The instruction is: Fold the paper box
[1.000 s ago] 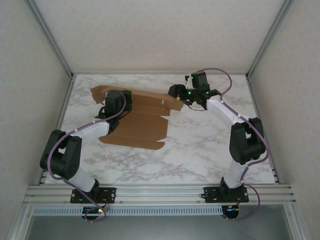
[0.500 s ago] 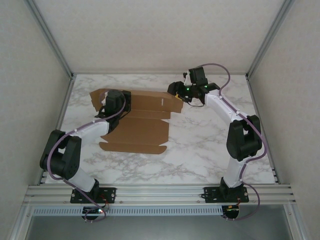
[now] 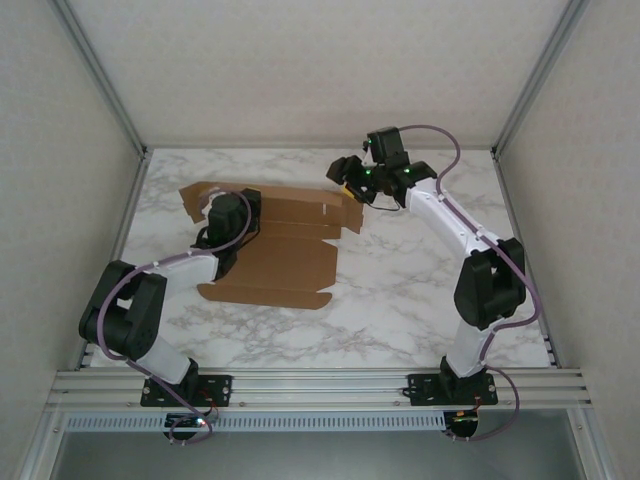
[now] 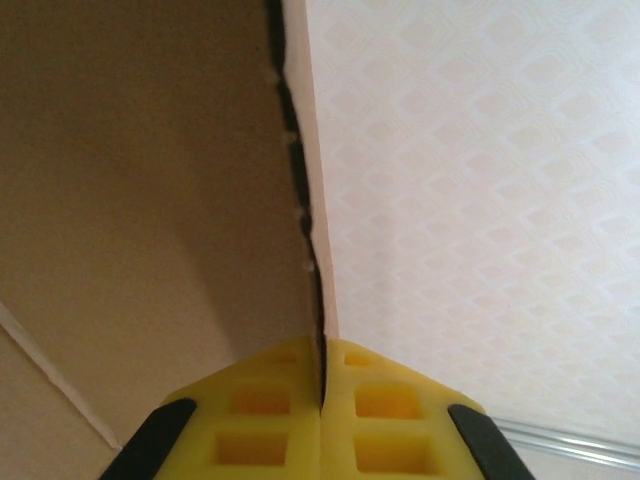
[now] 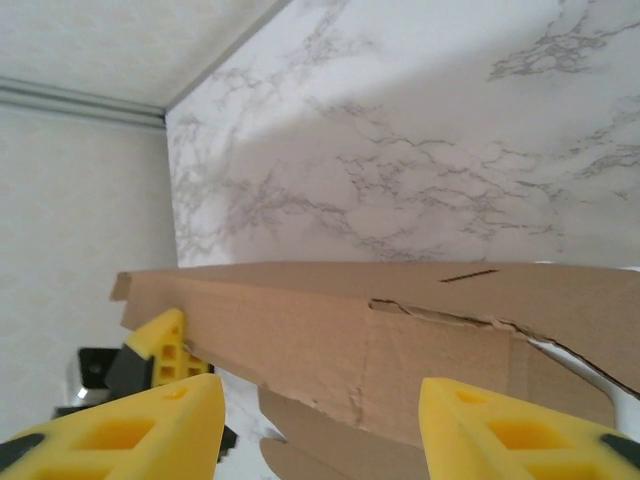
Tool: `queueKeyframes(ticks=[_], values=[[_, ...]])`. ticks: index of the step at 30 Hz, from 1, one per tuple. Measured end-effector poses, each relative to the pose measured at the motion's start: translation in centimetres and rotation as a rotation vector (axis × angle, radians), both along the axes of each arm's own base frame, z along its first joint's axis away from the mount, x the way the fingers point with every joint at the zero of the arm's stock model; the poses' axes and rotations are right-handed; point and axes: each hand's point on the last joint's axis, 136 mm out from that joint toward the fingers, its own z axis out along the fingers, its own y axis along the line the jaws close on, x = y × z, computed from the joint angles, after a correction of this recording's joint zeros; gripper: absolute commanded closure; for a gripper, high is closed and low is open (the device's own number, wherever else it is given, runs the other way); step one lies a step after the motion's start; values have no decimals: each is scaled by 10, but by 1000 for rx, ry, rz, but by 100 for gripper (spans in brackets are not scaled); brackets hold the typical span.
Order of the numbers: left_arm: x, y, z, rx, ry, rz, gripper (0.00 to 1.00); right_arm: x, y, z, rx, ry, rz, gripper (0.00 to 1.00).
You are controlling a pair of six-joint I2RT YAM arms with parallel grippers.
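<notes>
We see the right jaws partly open, and the right flap of the box (image 3: pixel 275 245) now stands just ahead of them. The left jaws stay clenched on its back wall, and the rest lies on the table (image 3: pixel 420 290). We judge the fold unfinished.

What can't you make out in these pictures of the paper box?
Left wrist view: which flap the left end effector pinches; the paper box is too close, cut off by the frame.
Top view: that grip, hidden under the left arm.
Right wrist view: whether the right end effector touches the box; fingers and box are cut off at the bottom edge.
Top view: the box's creases, too small.
</notes>
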Motion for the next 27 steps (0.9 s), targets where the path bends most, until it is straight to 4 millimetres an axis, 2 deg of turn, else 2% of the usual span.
queueKeyframes(ticks=[3, 9, 21, 27], values=[[-4, 0, -1, 8, -31, -5, 95, 1, 1, 4, 32, 3, -27, 46], [-6, 1, 1, 17, -65, -9, 95, -3, 6, -3, 13, -2, 0, 47], [-8, 2, 1, 15, -70, -8, 95, -7, 20, -36, -28, 27, 62, 45], [-7, 3, 0, 17, -69, -2, 95, -7, 36, -50, 60, 65, 77, 43]])
